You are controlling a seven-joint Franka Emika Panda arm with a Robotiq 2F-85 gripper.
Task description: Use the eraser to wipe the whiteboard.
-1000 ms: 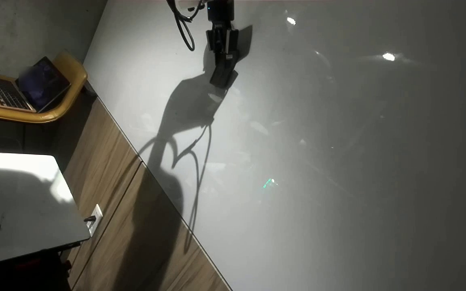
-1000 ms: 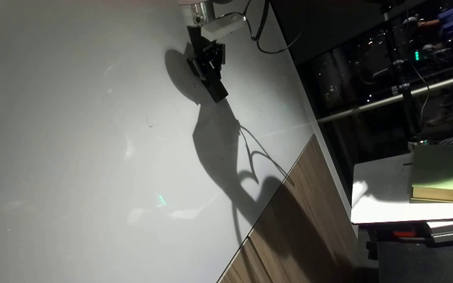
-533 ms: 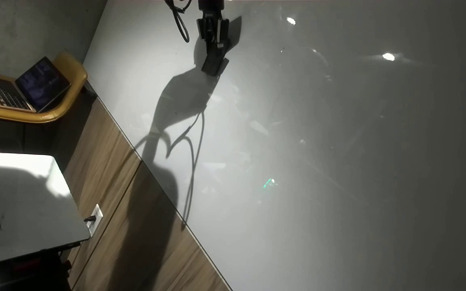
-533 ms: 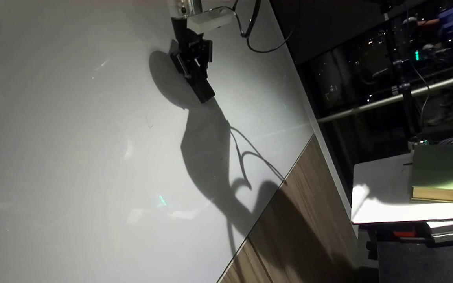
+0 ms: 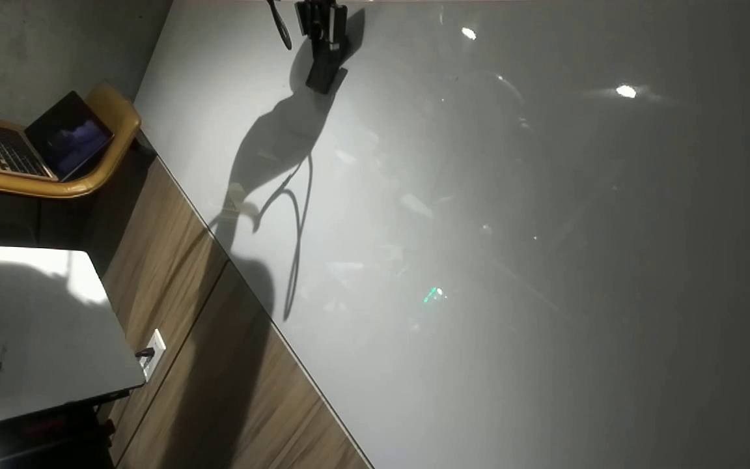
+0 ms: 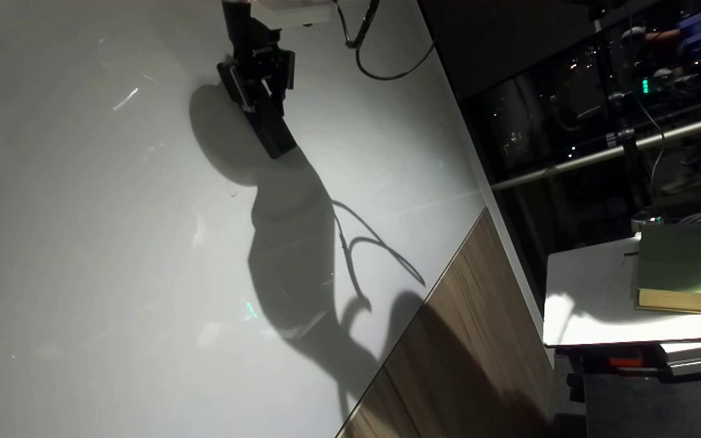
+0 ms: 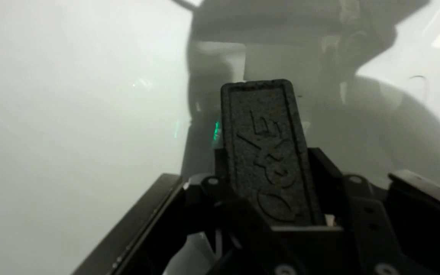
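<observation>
Between the 2 fingers of the pincer, the eraser is gripped by its long sides, and clamped on it the pincer is seen to be! Well past the fingers the eraser's far end is stretched, lettering pressed into its dark grey face, and the word EXPO can be made out. Beyond it, ahead of the pincer, the whiteboard is spread wide, glossy and flecked with reflections. And in both exterior views the eraser is carried just below the pincer, tilted, its tip near the whiteboard; whether the 2 are touching cannot be told. Further below the pincer, a long dark shadow is thrown across the whiteboard and onto the wooden panel. Beside the pincer, in an exterior view, a black cable is looped. Well apart from the pincer, a laptop is perched on a yellow chair; well apart too, in an exterior view, a white surface is partly covered by a green book.
</observation>
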